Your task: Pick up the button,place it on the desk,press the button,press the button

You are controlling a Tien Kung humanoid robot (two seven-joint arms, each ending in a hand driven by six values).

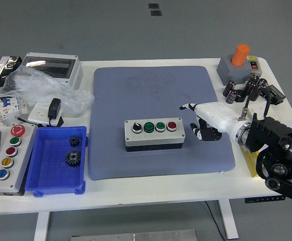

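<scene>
A grey button box (154, 133) lies on the blue-grey mat (156, 95) near its middle, with a black selector knob, two green buttons and a red button (172, 126) in a row on top. My right hand (202, 122), white with black fingers, hovers just right of the box. One finger points left toward the red button, its tip a short way from it, and the other fingers curl underneath. It holds nothing. My left hand is out of view.
A blue bin (55, 160) with two black gears sits at the front left, beside a longer grey box of coloured buttons (9, 158). At the back right stand a grey box with an orange knob (239, 63) and several dark capacitors (246, 89). Clutter fills the back left.
</scene>
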